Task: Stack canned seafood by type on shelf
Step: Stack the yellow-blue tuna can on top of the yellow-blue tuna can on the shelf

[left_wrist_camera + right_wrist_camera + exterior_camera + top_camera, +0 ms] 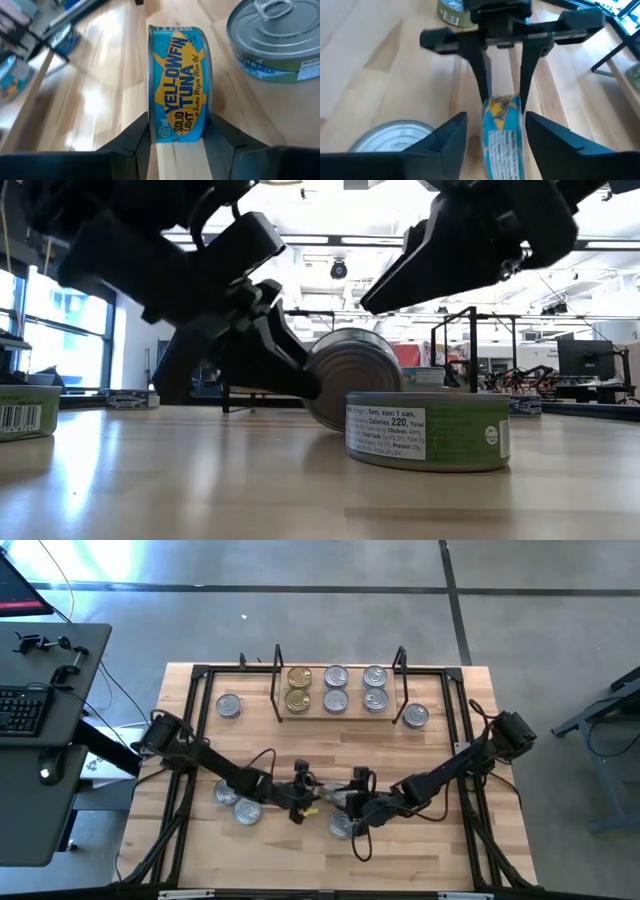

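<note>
The left gripper (177, 145) was clamped on a blue yellowfin tuna tin (179, 85) stood on edge at the table's (420, 850) front middle. The right gripper (495, 140) was spread open around the same tin, not pressing it. A green-labelled tin (428, 430) lay flat just beside. Six tins were stacked on the shelf (338, 710) behind.

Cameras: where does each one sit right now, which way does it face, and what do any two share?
High view: overhead, straight down on the table, shelf and both arms.
Low view: tabletop level, facing the room; both arms enter from above, green-label tin close.
Left wrist view: looks past the left pincer, clamped on the upright yellowfin tuna tin.
Right wrist view: looks past the right pincer, open around that tin, facing the left pincer.
Shared: both wrist views show the tuna tin.
</note>
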